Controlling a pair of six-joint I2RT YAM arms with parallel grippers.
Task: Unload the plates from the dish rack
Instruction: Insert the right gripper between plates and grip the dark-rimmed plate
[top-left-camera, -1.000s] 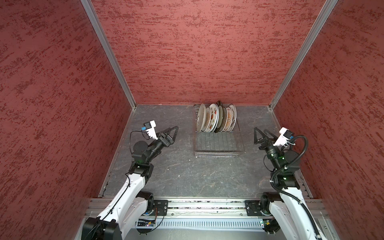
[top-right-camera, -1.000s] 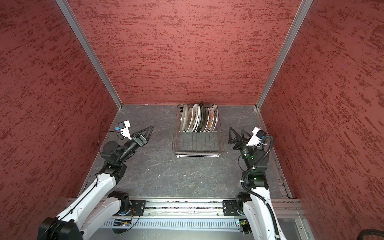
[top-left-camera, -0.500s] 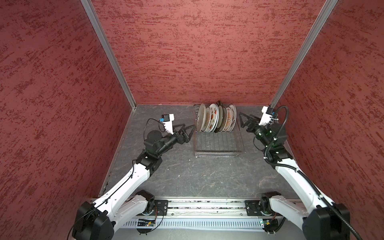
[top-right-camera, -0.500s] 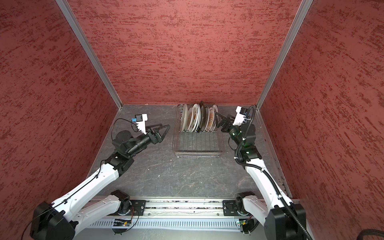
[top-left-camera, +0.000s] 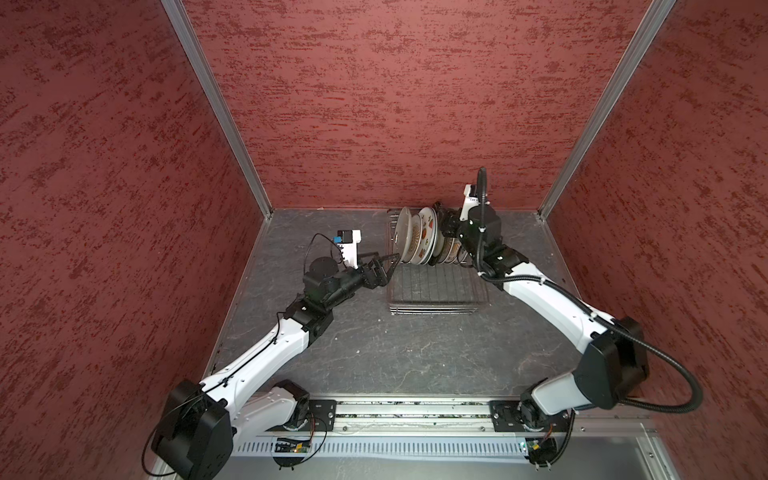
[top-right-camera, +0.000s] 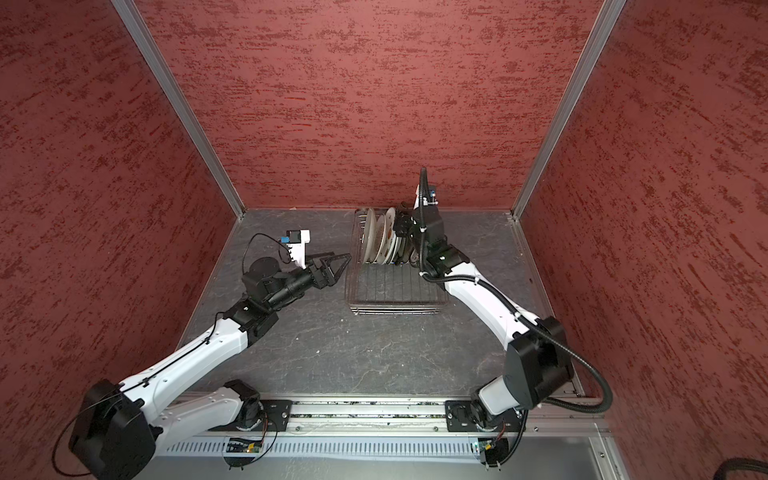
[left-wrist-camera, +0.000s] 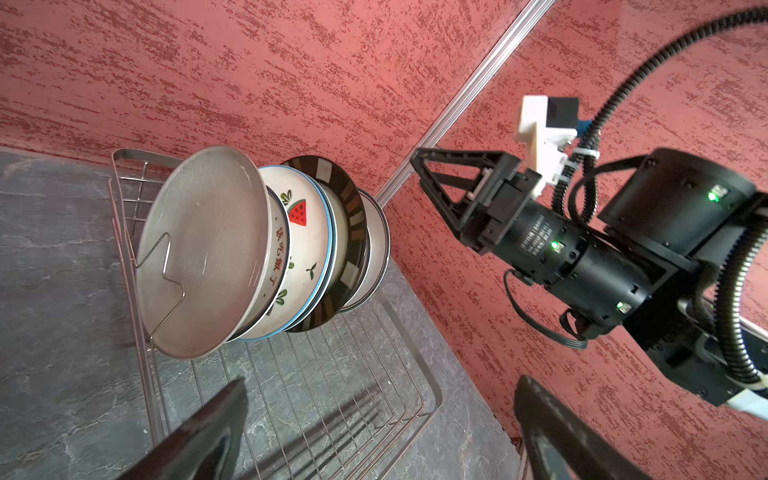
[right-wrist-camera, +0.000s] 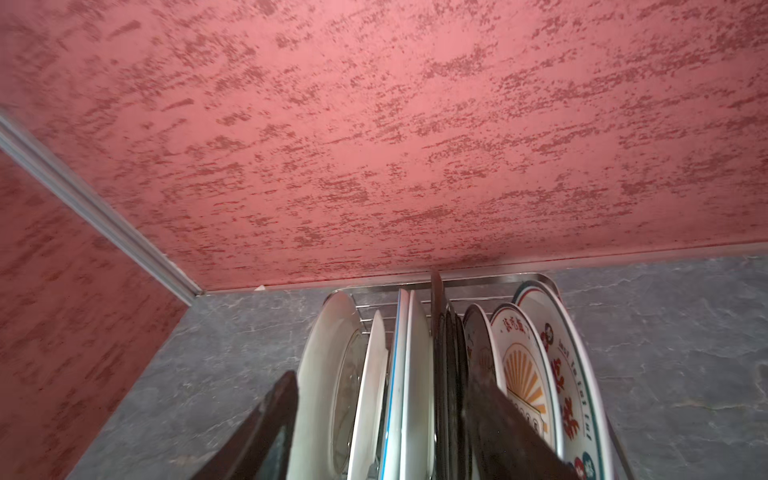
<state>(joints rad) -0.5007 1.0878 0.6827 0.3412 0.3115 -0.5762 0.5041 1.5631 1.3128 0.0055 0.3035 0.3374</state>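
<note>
The dark stone table (top-left-camera: 415, 357) had not one plate lying on it, so the job was, by the look of it, right at the start: nothing unloaded, everything left to do. At the back, near the red wall (top-left-camera: 415, 104), sat the dish rack (top-left-camera: 436, 291), its near half bare wire, its far end packed. There stood the plates (top-left-camera: 419, 239), about seven of them, on edge and leaning together, all inside the rack in both top views. Through the row: the plain cream plate (left-wrist-camera: 203, 249) at the end nearest the left arm (top-left-camera: 266, 353), a bent wire prong (left-wrist-camera: 166, 266) across its face; next to it a sunburst plate with red characters, then the watermelon plate (left-wrist-camera: 305, 232); then the dark-rimmed plate (left-wrist-camera: 353, 212); and at the other end the sunburst plate (right-wrist-camera: 521, 374) and the red-character plate (right-wrist-camera: 567, 399). Now the pincers! The left gripper (top-left-camera: 388, 266) hung just beside the side of the rack nearest it, level with the cream plate, jaws spread wide, holding nothing and touching nothing that could be made out. The right gripper (top-left-camera: 444, 218) was up over the top edges of the plates, jaws part-way apart and empty. In the right wrist view its fingers (right-wrist-camera: 266, 428) framed part of the row, one outside the cream plate, the other in front of the dark-rimmed one, though whether either met a rim could not be told. A grab on a plate looked to be the step in hand
</note>
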